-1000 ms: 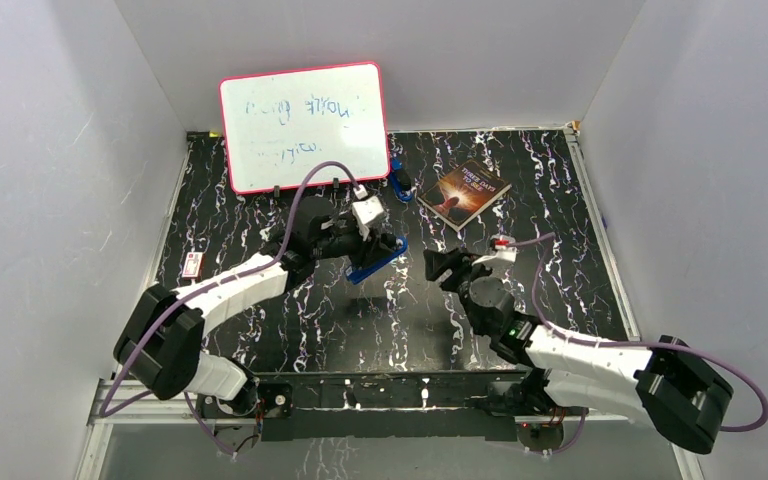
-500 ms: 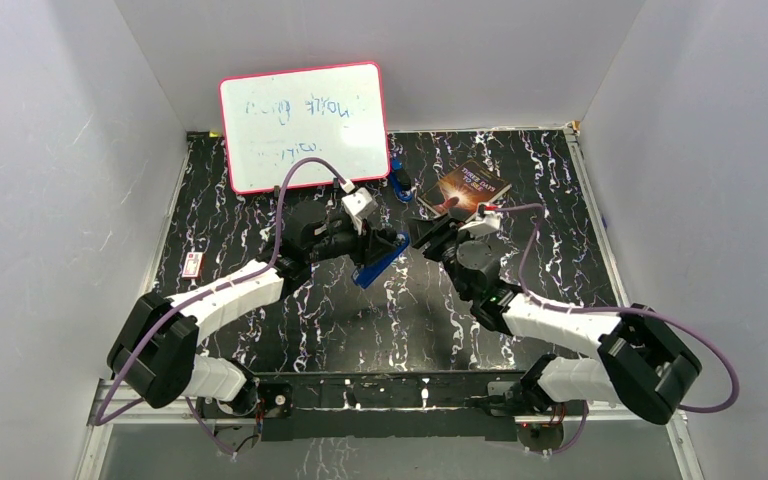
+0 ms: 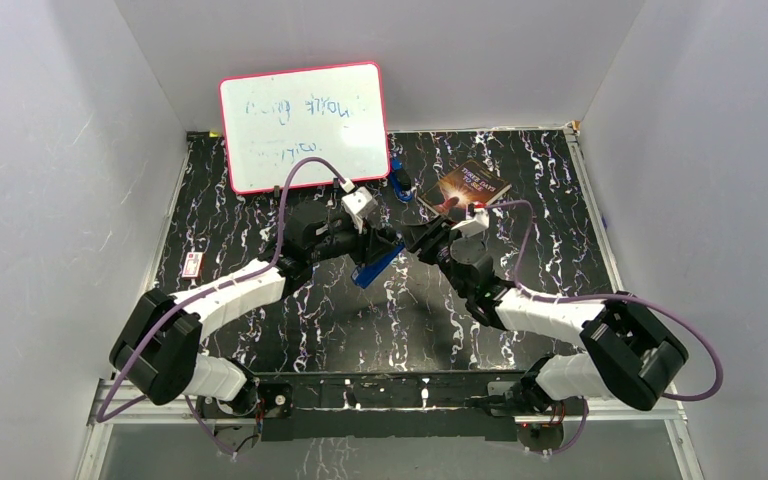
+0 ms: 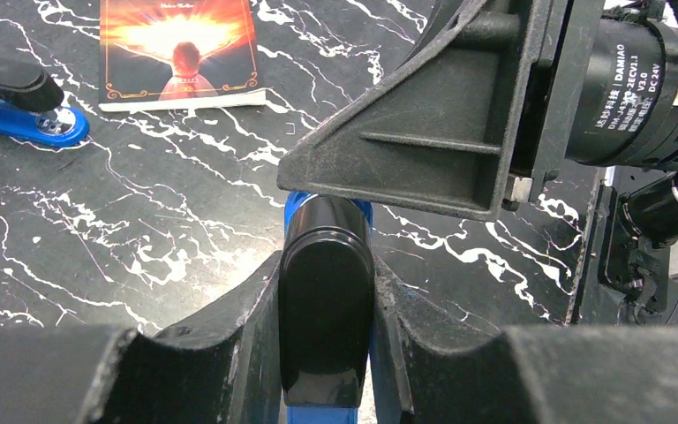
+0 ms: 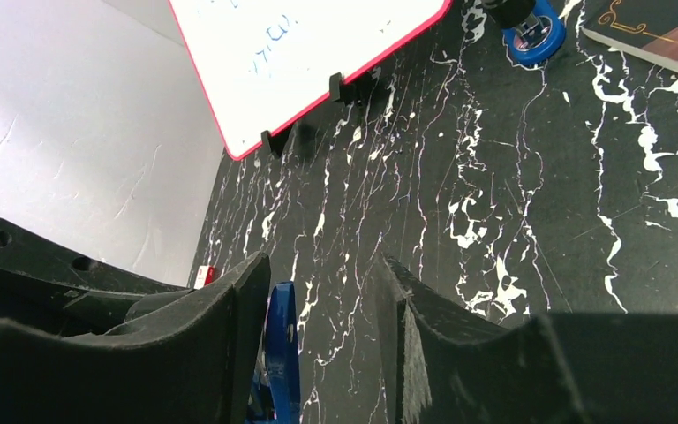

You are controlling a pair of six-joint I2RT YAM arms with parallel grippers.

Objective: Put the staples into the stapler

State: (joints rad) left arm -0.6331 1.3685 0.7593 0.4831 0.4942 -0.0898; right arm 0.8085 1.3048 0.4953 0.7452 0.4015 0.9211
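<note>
Blue stapler [image 4: 327,318] sits clamped in the left gripper [image 4: 325,274], and the half-open, empty right gripper [image 5: 323,269] could twist it loose by pinching its tip off-centre.

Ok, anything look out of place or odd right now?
Nothing spilled or damaged. One oddity: the left gripper holds the stapler tilted above the table, yet the open right gripper beside it shows no staples between its fingers.
</note>
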